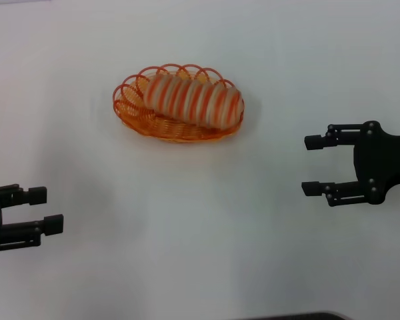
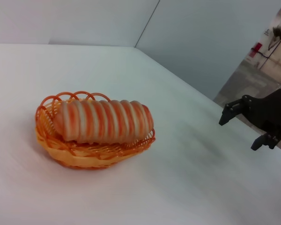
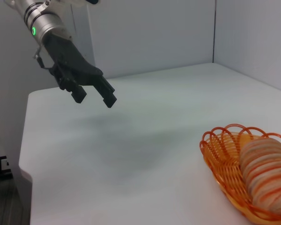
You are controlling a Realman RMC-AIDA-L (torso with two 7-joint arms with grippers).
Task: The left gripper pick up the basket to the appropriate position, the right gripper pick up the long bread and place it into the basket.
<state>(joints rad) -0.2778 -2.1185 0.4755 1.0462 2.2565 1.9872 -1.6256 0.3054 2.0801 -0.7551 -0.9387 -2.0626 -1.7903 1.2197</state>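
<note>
Left gripper (image 1: 45,210): I see its jaws parted with nothing between them, low on my left, hovering over bare desk (image 1: 200,267). The right wrist view shows the same gripper (image 3: 94,95) off the surface, with only air between its two fingers.

Right gripper (image 1: 311,165): jaws spread wide and holding nothing, out on my right. From the left wrist camera it (image 2: 247,128) sits near the desk's far edge, well apart from the load.

Bread (image 1: 195,100): not within either pair of jaws. It lies lengthwise in the basket, ahead of both grippers and between them, a little nearer the left side. Its striped top rides above the rim (image 2: 103,121).

Basket (image 1: 130,107): resting flat on the desk, well clear of both sets of jaws. Looped rim intact all round (image 3: 225,136).

Step in hand: I judge the placing done, since the bread sits inside and both jaws are released. What is left is parking the arms.

How I would do it well: keep both jaws released and draw each arm away from the basket, not across it, so no finger catches the wire loops. I would keep the grippers high, because a light basket could slide at the least touch.

Risk: a nudge to the rim could tip the bread, which sits proud of the basket.
</note>
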